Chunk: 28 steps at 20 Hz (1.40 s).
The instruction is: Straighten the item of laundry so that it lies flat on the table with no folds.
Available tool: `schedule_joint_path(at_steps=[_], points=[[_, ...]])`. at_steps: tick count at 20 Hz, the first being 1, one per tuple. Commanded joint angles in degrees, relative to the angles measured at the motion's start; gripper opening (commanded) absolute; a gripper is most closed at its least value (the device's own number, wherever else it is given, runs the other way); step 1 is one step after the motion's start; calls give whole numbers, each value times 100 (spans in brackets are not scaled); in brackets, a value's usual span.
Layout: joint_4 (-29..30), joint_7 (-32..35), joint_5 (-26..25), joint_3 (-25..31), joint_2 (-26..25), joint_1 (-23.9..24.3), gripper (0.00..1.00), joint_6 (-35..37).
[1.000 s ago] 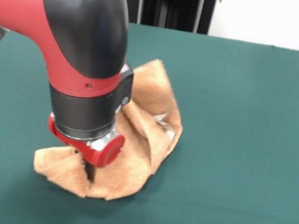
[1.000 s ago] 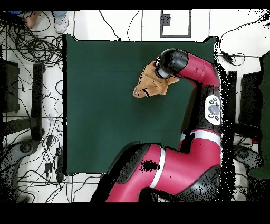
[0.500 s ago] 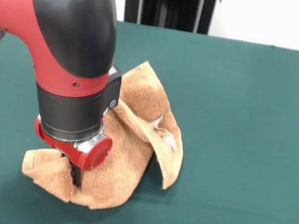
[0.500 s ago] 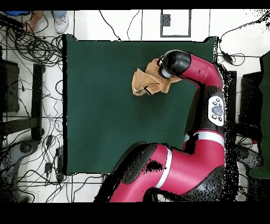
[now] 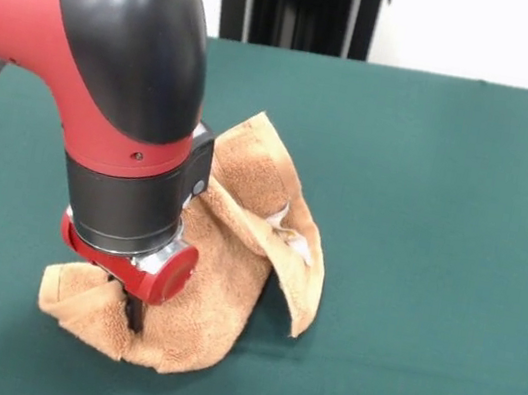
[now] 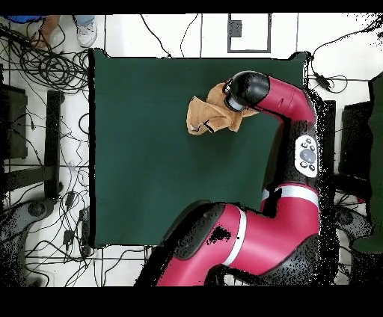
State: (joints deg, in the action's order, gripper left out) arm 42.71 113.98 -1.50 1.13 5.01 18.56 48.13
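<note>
The tan-orange towel (image 5: 243,204) lies crumpled and folded on the dark green table (image 5: 428,185), left of centre near the front edge. One flap stands up and hangs over at the right. My gripper (image 5: 134,312) comes down from the red and black arm onto the towel's near left corner. Its dark fingers are shut on the cloth, which bunches around them. In the overhead view the towel (image 6: 202,116) shows beside the arm's black wrist, on the table (image 6: 142,149). The gripper itself is hidden under the wrist there.
A black stand (image 5: 296,5) rises behind the table's far edge. In the overhead view, cables (image 6: 45,67) cover the floor to the left of the table. A person's shoes (image 6: 86,34) show at the top left.
The arm has moved towards the front-left of the table in the front view, dragging the towel with it. The right flap has spread outwards. Little has changed in the last half second.
</note>
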Motion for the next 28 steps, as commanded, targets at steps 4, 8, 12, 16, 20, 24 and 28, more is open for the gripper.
schedule_joint_path(at_steps=[4, 8, 12, 16, 20, 24, 28], points=[[5, -531, -227, 360, -114, -279, 0, 1139], [375, -217, -177, 349, 49, -277, 0, 764], [573, -81, -160, 350, 140, -275, 0, 539], [637, -39, -163, 357, 163, -271, 0, 441], [681, -56, -212, 375, 169, -263, 0, 193], [684, -187, -326, 373, 181, -277, 0, -41], [252, -803, -558, 281, 175, -329, 0, 651]])
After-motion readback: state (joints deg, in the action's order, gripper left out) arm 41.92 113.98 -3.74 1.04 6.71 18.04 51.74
